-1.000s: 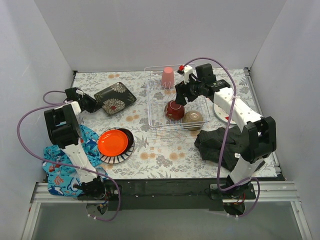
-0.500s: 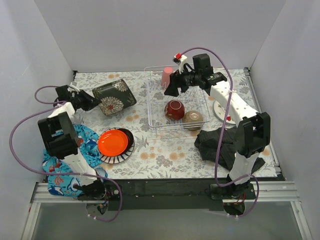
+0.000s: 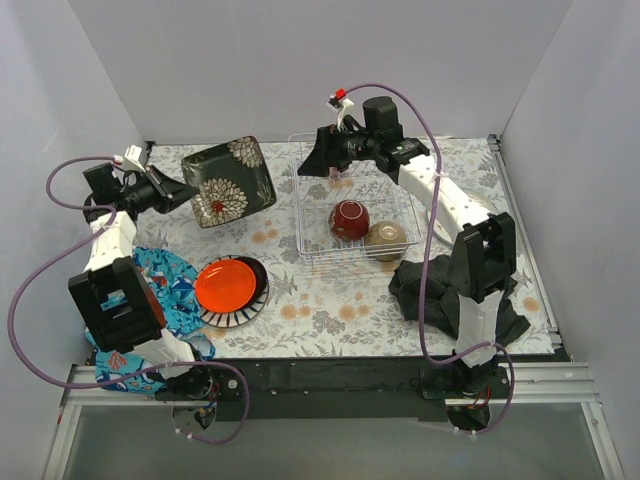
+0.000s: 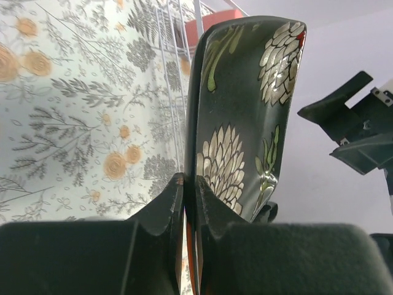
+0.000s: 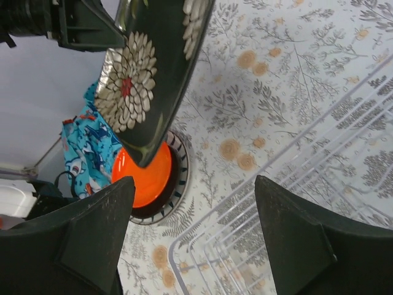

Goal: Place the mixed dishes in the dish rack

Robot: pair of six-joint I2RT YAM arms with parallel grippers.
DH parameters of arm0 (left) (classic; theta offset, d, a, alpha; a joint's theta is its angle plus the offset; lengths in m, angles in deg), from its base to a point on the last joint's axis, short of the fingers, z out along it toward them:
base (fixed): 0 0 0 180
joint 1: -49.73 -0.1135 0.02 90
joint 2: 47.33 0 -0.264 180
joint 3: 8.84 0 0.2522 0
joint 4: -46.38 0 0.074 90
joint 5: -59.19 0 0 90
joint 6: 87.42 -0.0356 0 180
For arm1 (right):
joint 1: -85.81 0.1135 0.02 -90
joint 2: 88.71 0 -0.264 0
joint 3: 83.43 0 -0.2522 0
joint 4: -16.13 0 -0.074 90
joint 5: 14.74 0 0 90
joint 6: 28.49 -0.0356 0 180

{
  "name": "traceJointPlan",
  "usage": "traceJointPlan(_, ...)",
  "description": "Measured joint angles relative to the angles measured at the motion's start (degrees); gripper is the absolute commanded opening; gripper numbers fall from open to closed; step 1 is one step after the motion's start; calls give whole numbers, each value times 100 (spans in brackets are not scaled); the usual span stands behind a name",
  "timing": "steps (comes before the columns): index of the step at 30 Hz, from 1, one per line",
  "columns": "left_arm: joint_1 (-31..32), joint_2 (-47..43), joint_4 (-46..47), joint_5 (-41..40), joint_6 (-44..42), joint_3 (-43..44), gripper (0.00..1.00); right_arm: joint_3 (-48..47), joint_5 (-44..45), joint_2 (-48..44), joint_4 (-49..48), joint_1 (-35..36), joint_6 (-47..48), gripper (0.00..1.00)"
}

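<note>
My left gripper [image 3: 183, 190] is shut on the edge of a black square plate with white flowers [image 3: 228, 182] and holds it tilted in the air, left of the dish rack [image 3: 310, 246]. In the left wrist view the plate [image 4: 245, 110] stands on edge between my fingers [image 4: 166, 203]. My right gripper [image 3: 318, 160] is open and empty above the rack's back left corner. A red bowl [image 3: 349, 218] and a tan-bottomed bowl [image 3: 385, 238] sit in the rack. The pink cup [image 4: 212, 27] shows behind the plate. An orange plate [image 3: 225, 283] lies on a black and a striped plate.
A blue patterned cloth [image 3: 165, 285] lies at the front left beside the plate stack. A black cloth [image 3: 440, 290] lies at the front right of the rack. White walls close in the table on three sides. The right wrist view shows the rack's wire corner [image 5: 295, 160].
My left gripper has lifted the flowered plate off the table and tilted it up toward the rack. My right gripper has swung left, over the rack's back left corner.
</note>
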Motion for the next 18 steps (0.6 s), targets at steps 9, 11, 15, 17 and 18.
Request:
traceJointPlan(9, 417, -9, -352, 103, -140, 0, 0, -323, 192, 286, -254, 404, -535, 88)
traceJointPlan(11, 546, -26, -380, 103, -149, 0, 0, -323, 260, 332, -280, 487, -597, 88)
traceJointPlan(15, 752, -107, -417, 131, -173, 0, 0, -323, 385, 463, -284, 588, -632, 88)
traceJointPlan(17, 796, -157, -426, 197, -179, 0, 0, -326, 455, 551, -286, 623, -638, 87)
traceJointPlan(18, 796, -181, -428, 227, -179, 0, 0, -334, 494, 610, -286, 643, -638, 85)
